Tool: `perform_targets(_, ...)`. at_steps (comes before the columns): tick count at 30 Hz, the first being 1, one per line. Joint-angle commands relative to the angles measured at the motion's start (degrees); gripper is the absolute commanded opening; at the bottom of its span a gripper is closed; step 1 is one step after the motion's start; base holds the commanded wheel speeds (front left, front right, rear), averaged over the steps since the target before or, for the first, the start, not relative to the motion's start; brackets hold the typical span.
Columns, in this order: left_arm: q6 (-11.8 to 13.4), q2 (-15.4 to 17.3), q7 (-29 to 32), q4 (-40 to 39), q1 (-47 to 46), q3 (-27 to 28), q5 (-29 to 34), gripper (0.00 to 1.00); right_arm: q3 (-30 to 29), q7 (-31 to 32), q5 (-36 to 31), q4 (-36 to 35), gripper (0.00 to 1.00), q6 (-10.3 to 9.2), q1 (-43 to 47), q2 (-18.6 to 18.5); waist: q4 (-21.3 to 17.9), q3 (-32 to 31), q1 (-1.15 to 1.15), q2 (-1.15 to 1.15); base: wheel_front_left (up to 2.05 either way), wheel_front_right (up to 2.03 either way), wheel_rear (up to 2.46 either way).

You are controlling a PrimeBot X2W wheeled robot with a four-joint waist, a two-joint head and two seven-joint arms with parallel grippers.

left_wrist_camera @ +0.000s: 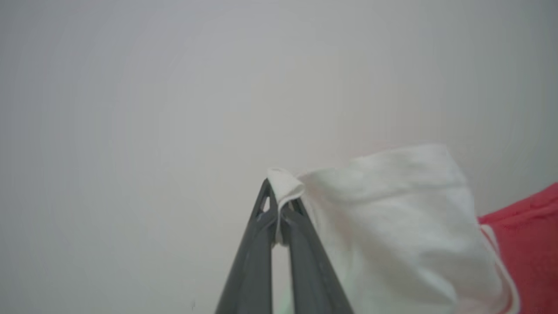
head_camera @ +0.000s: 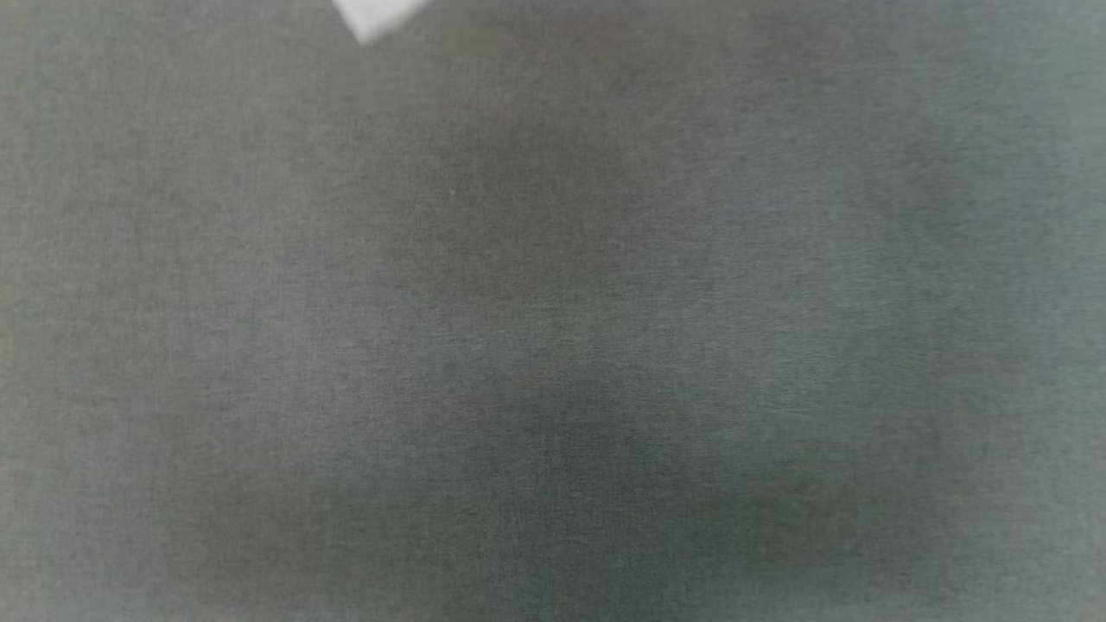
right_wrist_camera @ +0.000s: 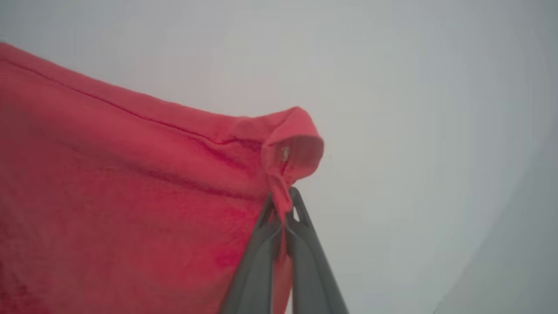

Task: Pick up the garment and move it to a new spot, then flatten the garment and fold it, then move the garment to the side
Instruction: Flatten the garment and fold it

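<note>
Holds a red jersey-style shirt with white sleeves (left_wrist_camera: 392, 226) up at two places. In the left wrist view, pinches a small rolled fold of the white sleeve edge between the dark fingers (left_wrist_camera: 250, 266) of the left gripper (left_wrist_camera: 280, 208), pressed together on the cloth. Lets the sleeve spread from that fold toward 3 o'clock, with the red body beyond a pale trim line at 4 o'clock. Leaves plain pale space open from 9 to 1 o'clock.

In the right wrist view, clamps a curled corner of the stitched red hem with the right gripper (right_wrist_camera: 282, 204), fingers (right_wrist_camera: 257, 266) closed on it. Stretches the hem edge away toward 10 o'clock. Keeps free pale room from 12 to 5 o'clock.

In the head view, looks down on a grey woven bench cover (head_camera: 553, 345), with a blurred white corner (head_camera: 373, 19) at the top edge near 11 o'clock. Cannot tell what that corner is.
</note>
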Motion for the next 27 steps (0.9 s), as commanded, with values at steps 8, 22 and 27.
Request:
perform_targets(8,-4.6,-2.1,-0.7,3.1,6.8,2.5,1.4,0.0,0.9,-0.6,-0.9,7.1,0.0,-0.1,4.3,4.3,2.0,-0.3,0.0,0.0,0.0,0.0,0.0)
perform_targets(22,-13.0,-3.5,18.2,9.4,30.4,-2.9,-8.5,0.0,13.6,15.5,17.0,-1.7,0.0,-0.1,27.1,1.1,4.1,-6.7,0.0,0.0,0.0,0.0,0.0)
perform_targets(27,-13.4,-0.4,26.9,2.3,40.8,-4.1,-13.1,0.0,19.0,22.2,24.1,-11.6,0.0,-0.1,36.0,-4.8,4.5,-9.3,0.0,0.0,0.0,0.0,0.0)
